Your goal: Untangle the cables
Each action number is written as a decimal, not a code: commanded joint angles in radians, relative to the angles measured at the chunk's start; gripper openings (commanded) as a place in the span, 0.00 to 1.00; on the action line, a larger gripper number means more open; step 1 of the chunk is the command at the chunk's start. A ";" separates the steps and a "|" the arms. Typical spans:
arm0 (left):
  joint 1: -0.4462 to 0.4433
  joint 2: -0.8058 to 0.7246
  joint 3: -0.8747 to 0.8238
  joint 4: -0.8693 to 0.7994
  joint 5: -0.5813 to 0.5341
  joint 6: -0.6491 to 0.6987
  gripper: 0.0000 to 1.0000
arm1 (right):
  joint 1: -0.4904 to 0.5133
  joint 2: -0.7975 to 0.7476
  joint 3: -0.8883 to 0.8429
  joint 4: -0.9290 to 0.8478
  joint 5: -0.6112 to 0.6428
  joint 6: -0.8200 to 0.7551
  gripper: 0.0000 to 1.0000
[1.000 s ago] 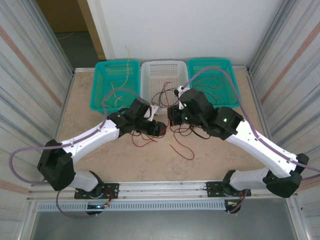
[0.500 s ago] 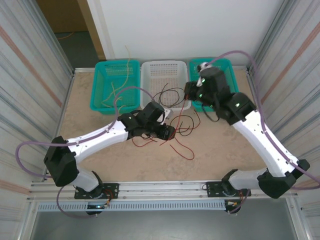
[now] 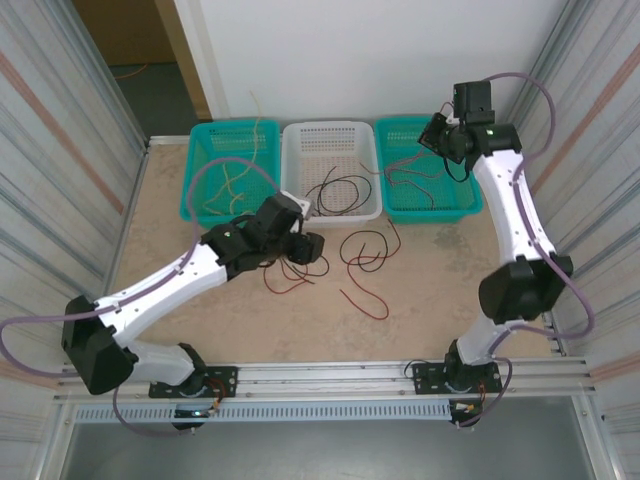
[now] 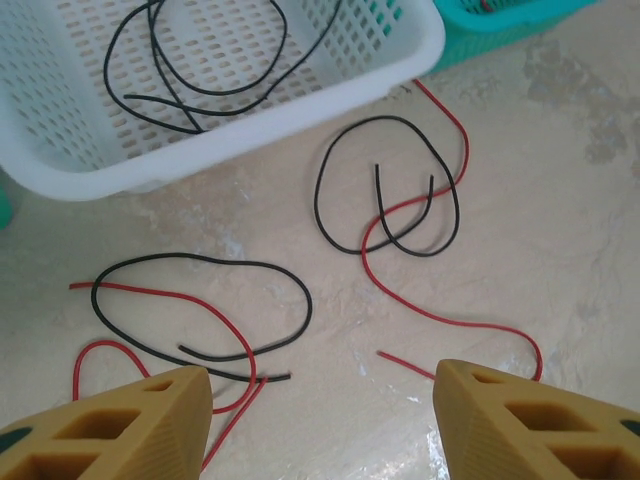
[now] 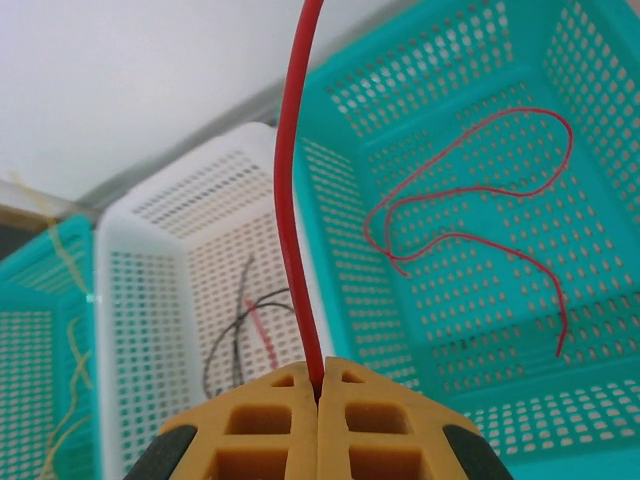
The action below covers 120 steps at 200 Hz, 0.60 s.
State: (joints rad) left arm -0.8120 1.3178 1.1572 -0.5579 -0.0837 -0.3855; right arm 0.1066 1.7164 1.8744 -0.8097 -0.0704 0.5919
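Observation:
Loose cables lie on the table: a black loop [image 4: 390,185] crossed by a red cable [image 4: 440,300], and to the left a black oval [image 4: 200,310] tangled with a red strand [image 4: 150,300]. From above, the same cables [image 3: 365,255] lie in front of the white basket. My left gripper [image 4: 325,400] hovers open well above the bare tabletop between the two tangles, holding nothing; from above it [image 3: 312,247] is mid-table. My right gripper [image 5: 318,385] is shut on a red cable [image 5: 290,200] that rises straight from its tips. It is raised [image 3: 437,135] over the right teal basket.
Three baskets line the back edge: the left teal one [image 3: 205,165] holds pale yellow cables, the white one [image 3: 300,170] black ones [image 4: 200,60], and the right teal one [image 3: 465,175] red ones [image 5: 470,200]. Metal walls close both sides.
The right arm has swung back right from mid-table to above the right teal basket, still shut on the red cable. The left gripper has drawn back left a little.

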 commanded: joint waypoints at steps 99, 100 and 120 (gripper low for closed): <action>0.115 -0.037 -0.101 0.042 0.146 -0.045 0.60 | -0.134 0.109 0.050 -0.056 0.062 -0.032 0.00; 0.115 -0.036 -0.101 0.042 0.147 -0.045 0.60 | -0.134 0.109 0.048 -0.055 0.063 -0.032 0.00; 0.124 -0.009 -0.096 0.035 0.166 -0.051 0.59 | -0.134 0.107 0.036 -0.058 0.076 -0.033 0.00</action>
State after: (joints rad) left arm -0.7010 1.3018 1.0653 -0.5327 0.0490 -0.4198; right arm -0.0265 1.8523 1.9247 -0.8501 -0.0193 0.5640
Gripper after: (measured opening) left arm 0.591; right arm 0.057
